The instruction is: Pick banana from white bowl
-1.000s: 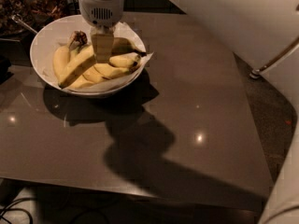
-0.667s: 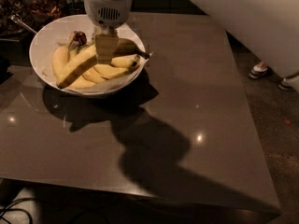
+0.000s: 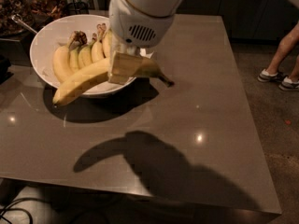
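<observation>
My gripper is shut on the long single banana at about its middle, and holds it lifted above the near rim of the white bowl. The banana lies roughly level, its dark stem pointing right past the bowl and its other end hanging out over the table at the left. A bunch of shorter bananas stays inside the bowl.
The bowl stands at the back left of a brown glossy table. A dark container with a spoon sits at the far left. A person's legs and shoes are on the floor to the right.
The gripper has risen out of the bowl with the long banana in it; the banana was lying among the others in the bowl and is now held above the rim.
</observation>
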Available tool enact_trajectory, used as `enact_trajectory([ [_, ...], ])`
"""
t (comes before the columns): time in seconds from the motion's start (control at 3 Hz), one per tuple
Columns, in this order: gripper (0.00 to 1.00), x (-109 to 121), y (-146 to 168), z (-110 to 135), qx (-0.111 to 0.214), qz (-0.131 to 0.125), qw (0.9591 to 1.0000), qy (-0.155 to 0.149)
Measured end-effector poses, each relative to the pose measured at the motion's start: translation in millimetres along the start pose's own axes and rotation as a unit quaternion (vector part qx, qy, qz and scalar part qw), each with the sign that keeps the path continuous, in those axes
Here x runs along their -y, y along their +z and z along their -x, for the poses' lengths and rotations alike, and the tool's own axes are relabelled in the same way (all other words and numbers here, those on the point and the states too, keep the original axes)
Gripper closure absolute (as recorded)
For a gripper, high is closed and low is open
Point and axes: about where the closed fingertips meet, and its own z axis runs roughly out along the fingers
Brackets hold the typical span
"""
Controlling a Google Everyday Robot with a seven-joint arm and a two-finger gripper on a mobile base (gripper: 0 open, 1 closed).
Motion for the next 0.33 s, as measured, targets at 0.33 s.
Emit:
enact_trajectory([
  [0.33, 1.0, -3.1, -2.2, -0.9, 0.0, 0.0, 1.0, 0.002],
])
